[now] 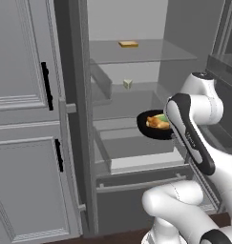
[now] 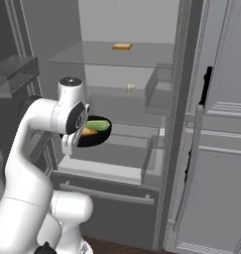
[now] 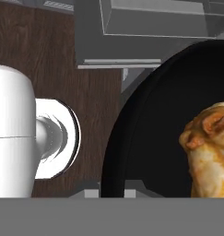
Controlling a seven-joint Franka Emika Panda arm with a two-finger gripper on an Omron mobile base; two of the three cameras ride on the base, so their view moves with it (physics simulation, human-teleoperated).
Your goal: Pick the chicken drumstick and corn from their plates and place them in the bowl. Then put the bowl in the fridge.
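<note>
Dark navy bowl point(image 1: 151, 128) carried in mid-air in front of the open fridge point(image 1: 136, 157), with chicken drumstick point(image 1: 157, 123) and corn point(image 2: 98, 126) lying in it. Clamped at the rim by the closed gripper point(image 3: 112, 191). Yellow slab point(image 1: 128, 44) and pale cube point(image 1: 128, 84) resting on shelves above.

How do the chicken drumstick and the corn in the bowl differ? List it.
The chicken drumstick is golden-brown and lumpy; the corn is green and smooth. The drumstick looks chunky, the corn slim and elongated. Both lie together in the dark bowl, which the gripper holds in front of the open fridge.
</note>
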